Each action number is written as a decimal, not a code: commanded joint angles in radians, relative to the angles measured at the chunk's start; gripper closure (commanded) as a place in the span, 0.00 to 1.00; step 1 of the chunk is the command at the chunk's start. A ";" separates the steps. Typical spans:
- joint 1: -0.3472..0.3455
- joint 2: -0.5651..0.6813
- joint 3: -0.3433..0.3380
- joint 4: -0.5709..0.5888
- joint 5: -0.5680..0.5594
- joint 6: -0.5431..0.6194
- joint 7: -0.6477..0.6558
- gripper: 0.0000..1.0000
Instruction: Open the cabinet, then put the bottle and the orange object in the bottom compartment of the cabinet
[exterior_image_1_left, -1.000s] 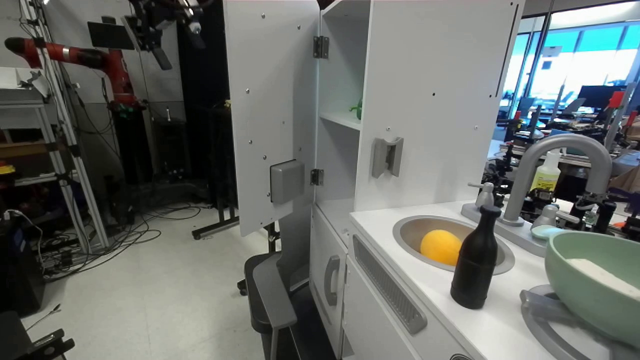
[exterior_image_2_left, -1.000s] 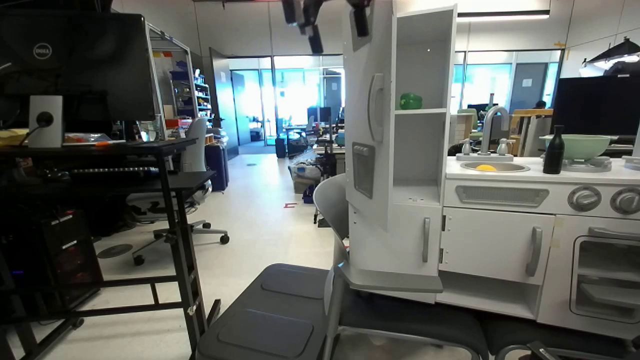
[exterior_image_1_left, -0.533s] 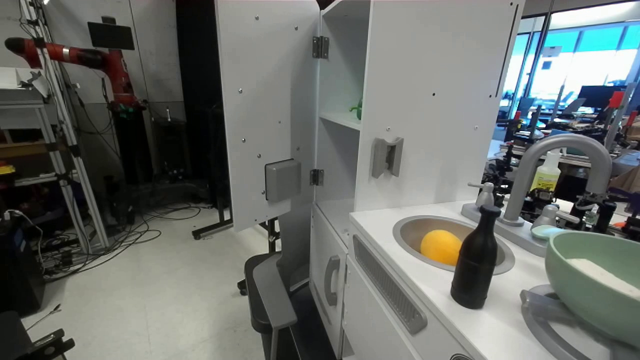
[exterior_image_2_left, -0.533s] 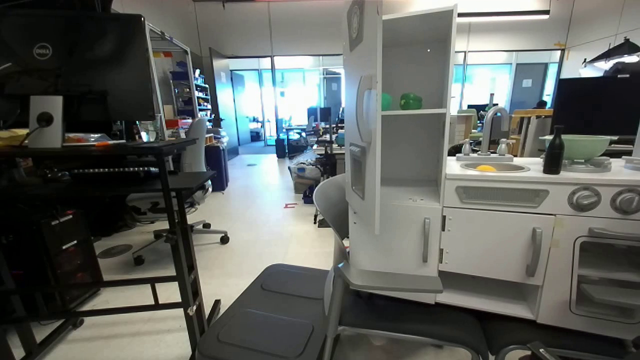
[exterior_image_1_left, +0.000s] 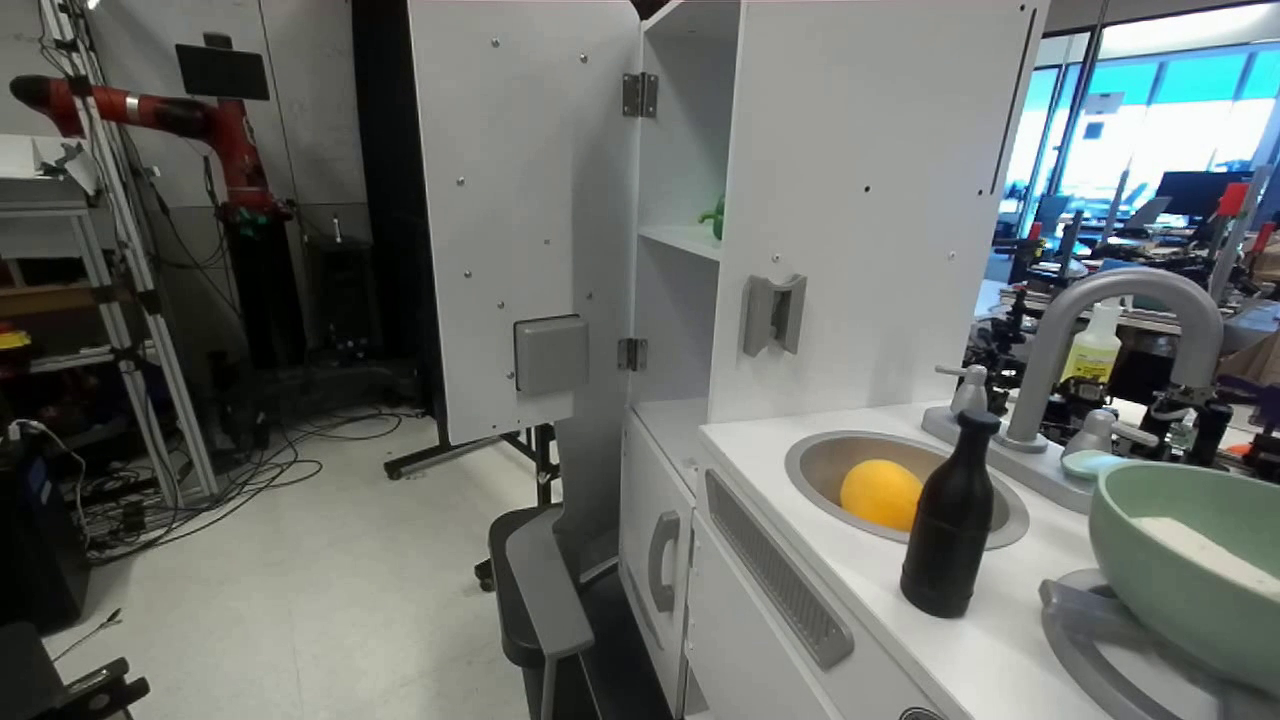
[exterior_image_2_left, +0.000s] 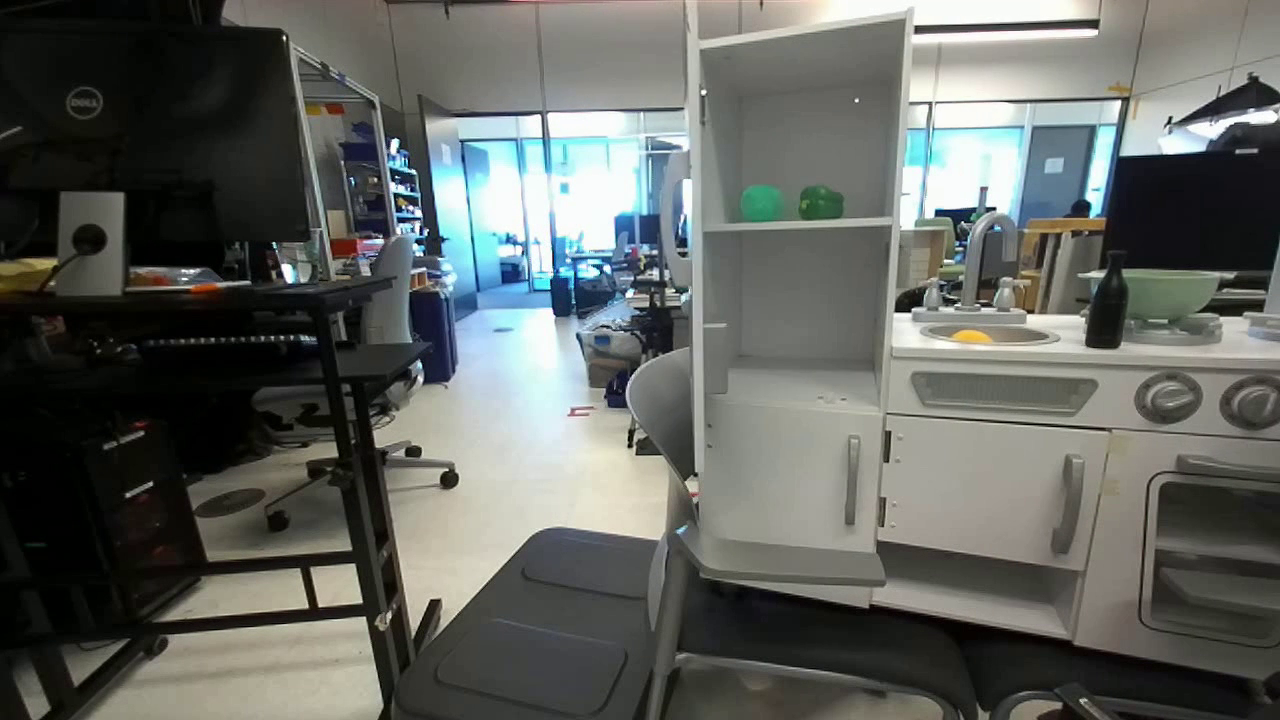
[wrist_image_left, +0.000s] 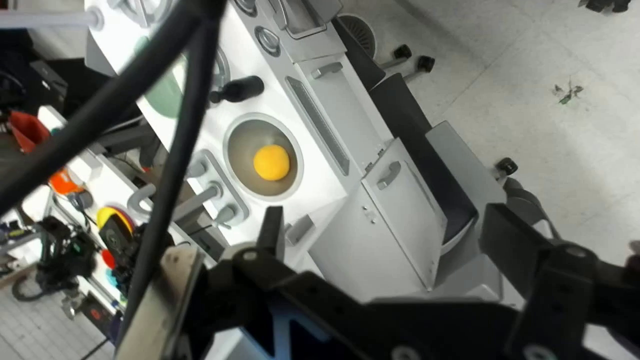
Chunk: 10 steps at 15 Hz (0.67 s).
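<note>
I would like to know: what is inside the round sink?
Inside the sink lies the orange object, a rounded yellow-orange lump. Whatever is directly beneath it is covered and cannot be seen.

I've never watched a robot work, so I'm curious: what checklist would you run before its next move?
Flat white door of tall white cabinet open: ok.
White, box-shaped middle compartment exposed: ok.
Black, narrow-necked bottle upright: ok.
Black two-fingered end effector open, holding nothing: ok.
End effector lined up with bottle or round yellow-orange object in round grey sink: not ok; in the wrist view both lie off to one side.
Door staying put if bumped: cannot tell.
</note>
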 joint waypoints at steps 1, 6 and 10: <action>-0.082 0.110 -0.048 0.013 0.023 0.096 0.112 0.00; -0.144 0.352 -0.102 0.129 0.095 0.196 0.234 0.00; -0.161 0.466 -0.132 0.196 0.156 0.226 0.268 0.00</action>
